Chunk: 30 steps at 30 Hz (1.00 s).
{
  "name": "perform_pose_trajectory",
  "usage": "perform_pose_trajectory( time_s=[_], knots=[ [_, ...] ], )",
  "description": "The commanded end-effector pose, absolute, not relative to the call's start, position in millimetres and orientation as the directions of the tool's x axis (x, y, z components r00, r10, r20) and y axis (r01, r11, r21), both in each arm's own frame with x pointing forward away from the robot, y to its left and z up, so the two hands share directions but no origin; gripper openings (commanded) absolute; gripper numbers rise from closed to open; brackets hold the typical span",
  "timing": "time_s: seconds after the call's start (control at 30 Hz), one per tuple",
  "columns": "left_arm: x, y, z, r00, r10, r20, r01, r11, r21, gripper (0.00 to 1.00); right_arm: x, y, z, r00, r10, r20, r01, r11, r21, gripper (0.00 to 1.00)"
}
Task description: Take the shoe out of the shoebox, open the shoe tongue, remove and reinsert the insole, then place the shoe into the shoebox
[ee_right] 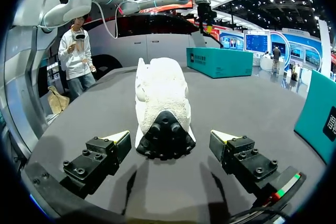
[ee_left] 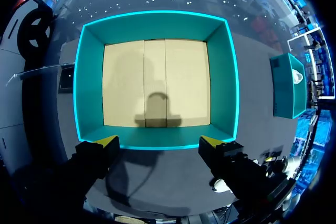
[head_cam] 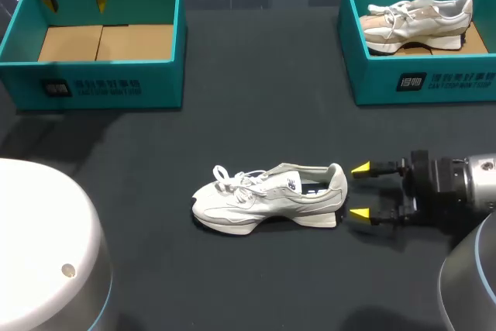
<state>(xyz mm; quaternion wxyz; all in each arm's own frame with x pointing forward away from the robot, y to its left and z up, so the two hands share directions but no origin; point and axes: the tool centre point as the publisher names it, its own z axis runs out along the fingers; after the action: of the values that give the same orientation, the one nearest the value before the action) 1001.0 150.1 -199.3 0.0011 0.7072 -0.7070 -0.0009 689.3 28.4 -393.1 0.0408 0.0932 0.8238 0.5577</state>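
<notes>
White and light, the shoe stands on its sole on the dark bench, toe to your left and heel toward your right hand. That hand lies low just behind the heel, fingers spread wide and gripping nothing. In its wrist view the heel sits ahead of and between the yellow tips, with a gap on each side.

With the shoe out on the bench, I judge gripping the heel to be your next job, and this is where it can go wrong. Nothing pins the shoe. If you drive the right hand forward before closing, the tips or palm may shove the heel and slide or twist the shoe along the bench. If one finger meets the heel first, expect it to yaw. A pinch high on the soft collar could fold it over the opening and crowd the insole. Pulling the tongue with only one hand would likely drag the whole shoe.

Farther back, your left hand hangs over the left box, fingers apart and holding nothing, well away from the shoe. That box shows only its bare card floor. The right box holds a second shoe; keep your right arm off its wall as you swing.
</notes>
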Motion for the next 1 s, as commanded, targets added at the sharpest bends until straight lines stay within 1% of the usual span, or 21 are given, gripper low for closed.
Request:
perform_pose_trajectory(
  time_s=[0.03,0.5,1.0],
  knots=[
    [1000.8,150.1,-199.5,0.0,-1.0,0.0,-1.0,0.0,0.002,1.0,693.0,36.0,-398.5,-0.98,0.196,0.039,0.108,0.359,0.927,1.0],
    [1000.8,150.1,-199.5,0.0,-1.0,0.0,-1.0,0.0,0.002,1.0,693.7,56.5,-402.6,-0.986,0.166,0.012,0.069,0.338,0.938,1.0],
    [1000.8,150.1,-199.5,0.0,-1.0,0.0,-1.0,0.0,0.002,1.0,696.0,83.7,-404.7,-0.991,0.135,0.002,0.051,0.36,0.931,1.0]
  ],
)
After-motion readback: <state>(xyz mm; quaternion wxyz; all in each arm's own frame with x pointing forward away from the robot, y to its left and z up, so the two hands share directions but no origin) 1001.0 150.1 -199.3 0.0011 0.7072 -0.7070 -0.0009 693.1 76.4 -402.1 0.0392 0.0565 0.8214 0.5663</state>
